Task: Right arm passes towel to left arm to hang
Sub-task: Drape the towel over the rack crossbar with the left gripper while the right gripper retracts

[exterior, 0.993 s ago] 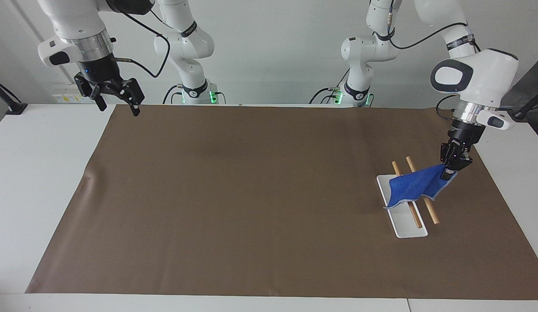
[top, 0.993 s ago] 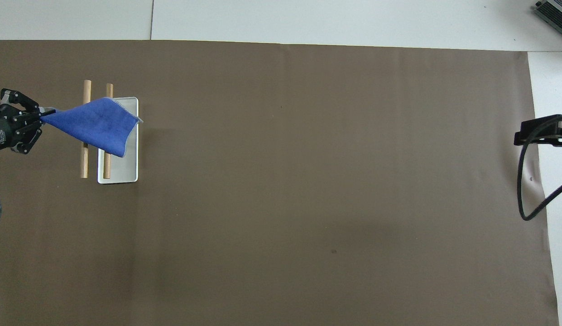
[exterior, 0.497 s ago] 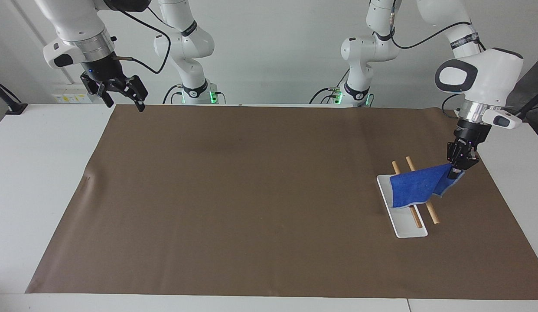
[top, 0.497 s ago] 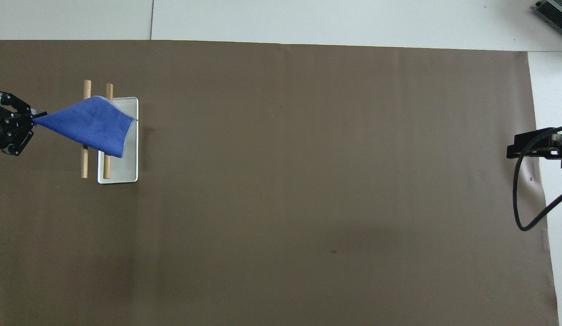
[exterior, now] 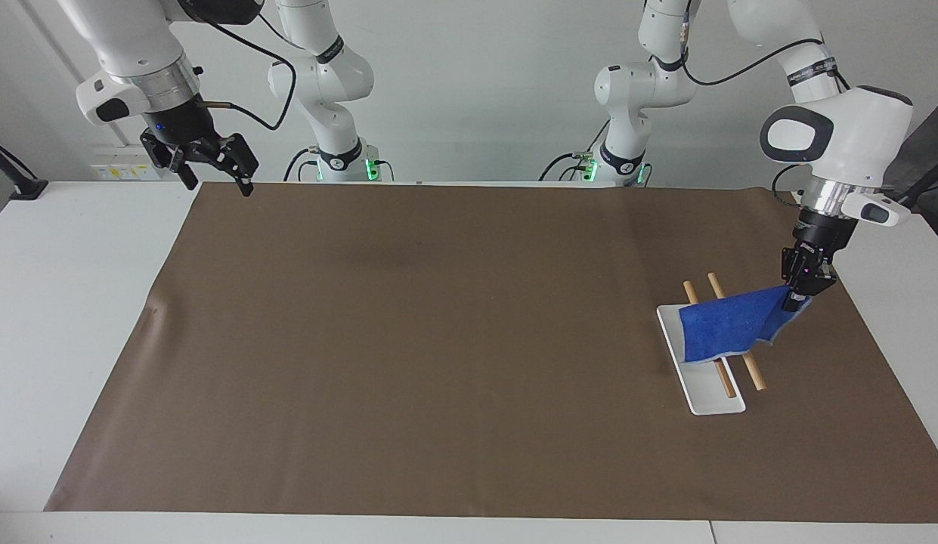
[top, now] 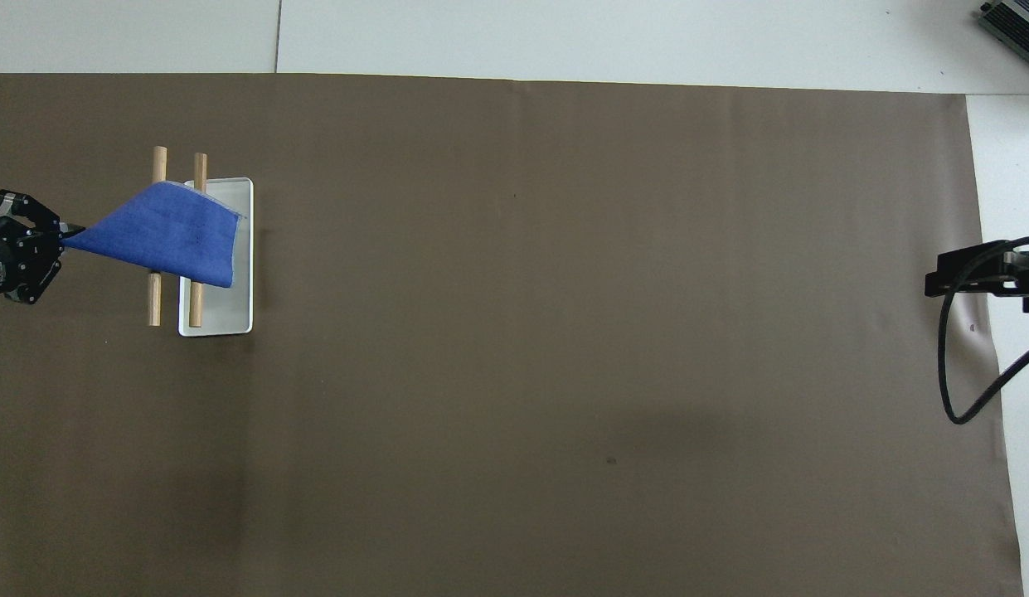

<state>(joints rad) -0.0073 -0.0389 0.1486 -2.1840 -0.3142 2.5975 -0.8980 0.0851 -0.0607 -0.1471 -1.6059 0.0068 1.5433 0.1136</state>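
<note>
The bright-blue towel (exterior: 729,326) (top: 167,235) drapes over two wooden rods (exterior: 733,344) (top: 156,298) that stand on a white tray base (exterior: 710,400) (top: 220,319) toward the left arm's end of the table. My left gripper (exterior: 795,303) (top: 66,230) is shut on one corner of the towel, holding it up beside the rods. One edge of the towel hangs down over the tray. My right gripper (exterior: 215,175) waits open and empty, raised over the mat's edge at the right arm's end; only part of it (top: 974,269) shows in the overhead view.
A brown mat (exterior: 438,340) (top: 564,332) covers most of the white table (exterior: 60,302). A black cable (top: 953,365) loops down from the right arm. A dark device (top: 1016,21) lies at the table's corner farthest from the robots.
The left gripper drew the towel's corner slightly along the rods and lowered it a little. The right gripper sank and drew back a little toward its base.
</note>
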